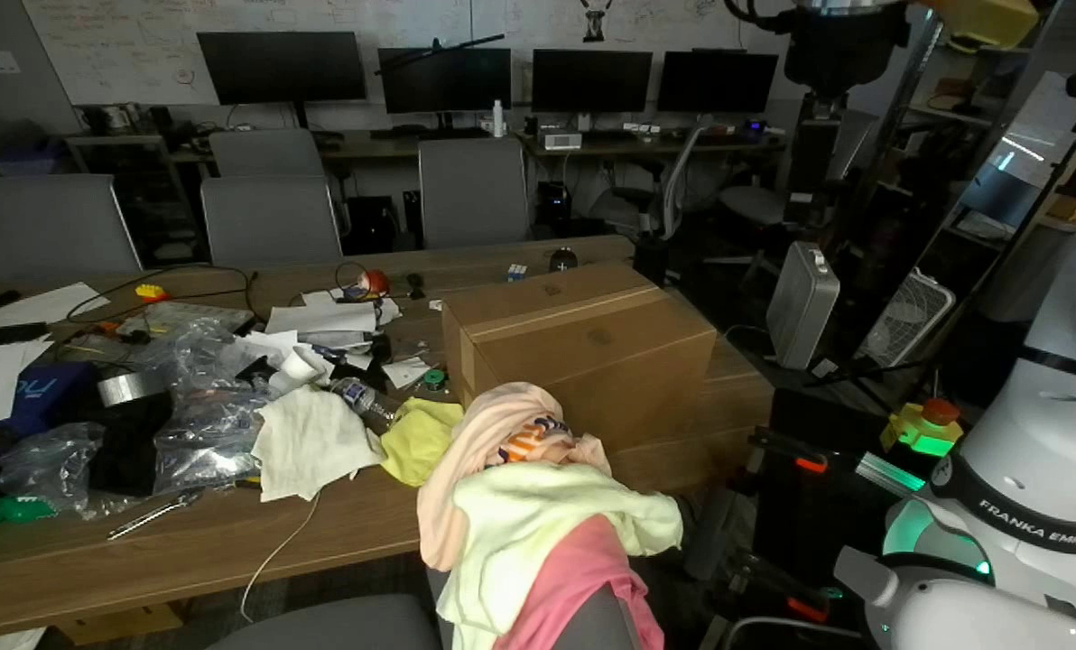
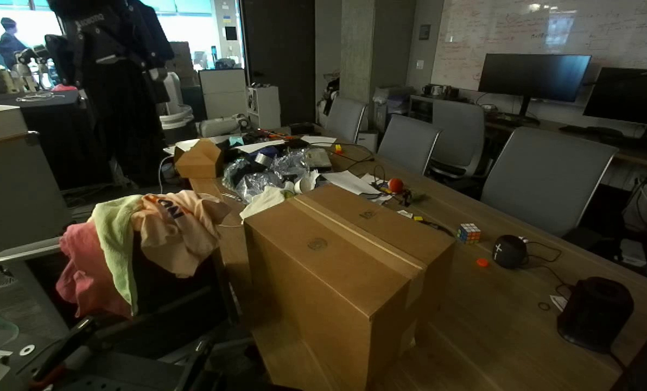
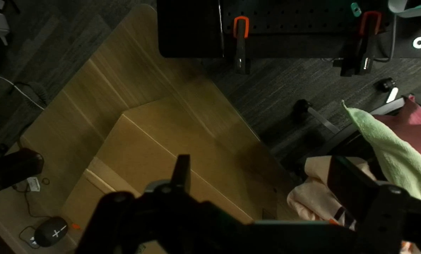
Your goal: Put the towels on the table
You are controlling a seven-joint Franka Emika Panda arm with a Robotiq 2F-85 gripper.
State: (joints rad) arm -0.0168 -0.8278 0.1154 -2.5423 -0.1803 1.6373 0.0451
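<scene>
A peach towel with printed letters (image 1: pixel 479 451), a pale yellow-green towel (image 1: pixel 511 515) and a pink towel (image 1: pixel 583 582) hang over a chair back beside the table (image 1: pixel 321 542). A white cloth (image 1: pixel 312 442) and a yellow cloth (image 1: pixel 421 440) lie on the table near its edge. In an exterior view the peach (image 2: pixel 177 233), green (image 2: pixel 114 228) and pink (image 2: pixel 87 266) towels show at the left. My gripper (image 3: pixel 260 160) is wide open and empty, high above the box and the table edge. It shows from the side in an exterior view (image 1: pixel 811 171).
A large cardboard box (image 1: pixel 583 343) stands on the table right beside the towels. Plastic bags (image 1: pixel 208 415), papers and tools clutter the table's left part. A Rubik's cube (image 2: pixel 469 232) and black speakers (image 2: pixel 595 315) stand beyond the box. Clamps (image 3: pixel 241 46) hold the robot's black stand.
</scene>
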